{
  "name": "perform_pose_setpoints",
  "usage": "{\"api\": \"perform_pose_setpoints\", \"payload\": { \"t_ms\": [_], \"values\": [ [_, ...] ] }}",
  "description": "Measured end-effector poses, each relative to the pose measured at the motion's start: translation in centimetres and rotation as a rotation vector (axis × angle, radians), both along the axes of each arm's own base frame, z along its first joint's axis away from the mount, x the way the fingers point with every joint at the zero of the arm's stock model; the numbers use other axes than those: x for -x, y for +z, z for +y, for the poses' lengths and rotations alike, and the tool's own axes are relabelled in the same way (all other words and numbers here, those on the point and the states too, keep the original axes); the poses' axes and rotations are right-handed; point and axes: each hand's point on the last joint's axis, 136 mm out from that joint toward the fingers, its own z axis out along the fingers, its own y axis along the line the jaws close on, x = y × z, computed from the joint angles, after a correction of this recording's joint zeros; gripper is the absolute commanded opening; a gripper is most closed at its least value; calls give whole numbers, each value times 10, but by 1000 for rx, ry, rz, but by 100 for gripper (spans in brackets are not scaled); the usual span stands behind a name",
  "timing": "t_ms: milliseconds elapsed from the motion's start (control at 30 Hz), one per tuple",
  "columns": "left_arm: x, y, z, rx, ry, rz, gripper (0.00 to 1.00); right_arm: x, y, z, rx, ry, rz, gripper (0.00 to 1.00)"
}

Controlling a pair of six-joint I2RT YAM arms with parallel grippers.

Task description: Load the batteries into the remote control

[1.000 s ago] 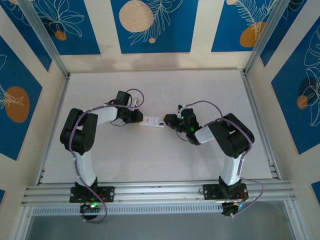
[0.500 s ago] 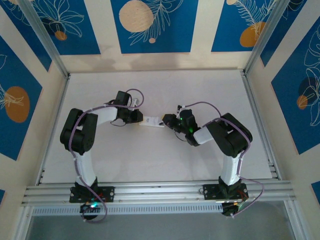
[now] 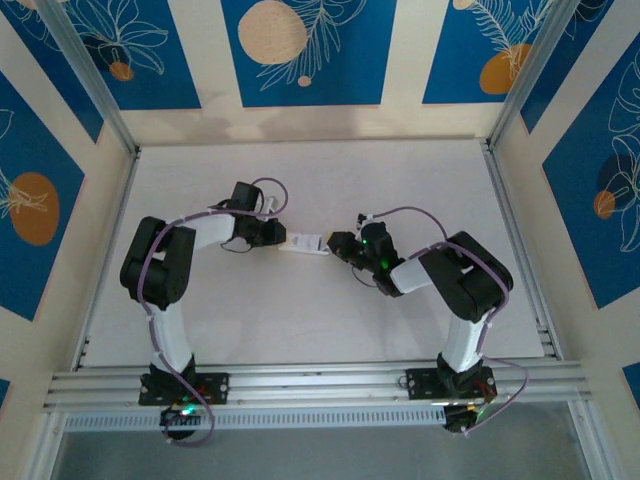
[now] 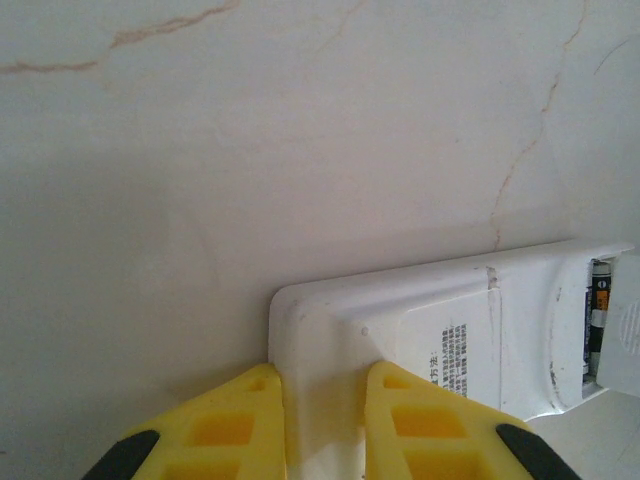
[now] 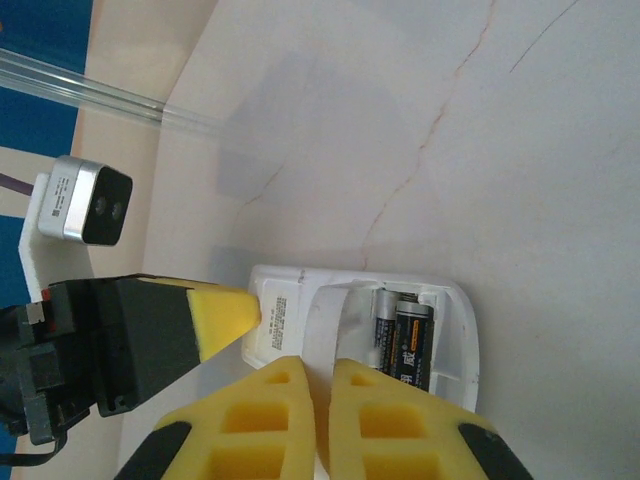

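Right arm's elbow swung out, right hand (image 3: 338, 244) nudged slightly right over remote (image 3: 308, 243); left arm unchanged. Left hand (image 4: 322, 390) clenched on remote's plain end, steadying it back-up near middle of desk (image 3: 300, 320) so compartment faces up. Both batteries (image 5: 402, 345) lie side by side in open compartment. Right hand pinched shut just beside them, probably to press or cover; whether it holds anything unclear.

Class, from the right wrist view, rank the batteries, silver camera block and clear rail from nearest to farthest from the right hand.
1. batteries, just right of the right hand, inside the remote control.
2. silver camera block, far left.
3. clear rail, upper left.
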Motion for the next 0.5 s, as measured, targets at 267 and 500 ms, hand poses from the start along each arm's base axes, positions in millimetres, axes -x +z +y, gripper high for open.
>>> {"api": "perform_pose_setpoints", "payload": {
  "t_ms": [267,500],
  "values": [
    [0,0,0,0,0,0,18,0,1,1,-4,4,-1,9],
    [0,0,0,0,0,-1,18,2,3,3,-11,16,-3,9]
  ]
}}
